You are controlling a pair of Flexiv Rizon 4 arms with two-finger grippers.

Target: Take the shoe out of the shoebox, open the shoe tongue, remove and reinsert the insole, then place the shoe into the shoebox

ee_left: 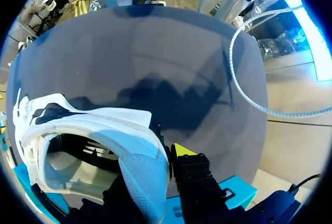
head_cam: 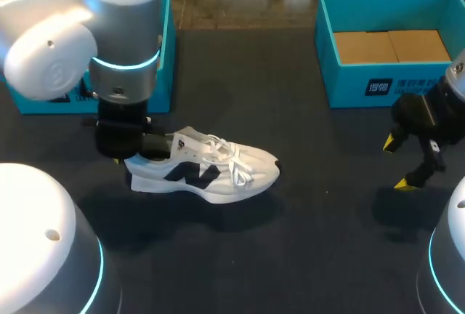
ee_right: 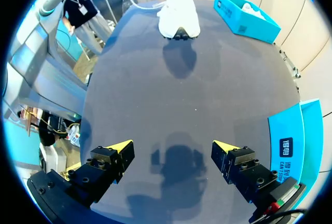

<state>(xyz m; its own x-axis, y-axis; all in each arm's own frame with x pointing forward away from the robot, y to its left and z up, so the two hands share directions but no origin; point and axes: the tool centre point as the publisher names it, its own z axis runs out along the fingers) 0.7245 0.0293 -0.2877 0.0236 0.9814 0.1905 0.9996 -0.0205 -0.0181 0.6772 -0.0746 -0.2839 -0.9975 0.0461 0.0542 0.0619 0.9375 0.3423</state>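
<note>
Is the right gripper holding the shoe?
No, the right gripper is open above the table, with the shoe far ahead of it.

Cloth shoe point(head_cam: 218, 176), matt table point(head_cam: 305, 241), cardboard shoebox point(head_cam: 349, 85)

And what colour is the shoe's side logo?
Dark, black or navy, on the white shoe; the head view shows it best.

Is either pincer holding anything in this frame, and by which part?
The left pincer grips the white sneaker by its heel collar. The right pincer is open and holds nothing.
</note>
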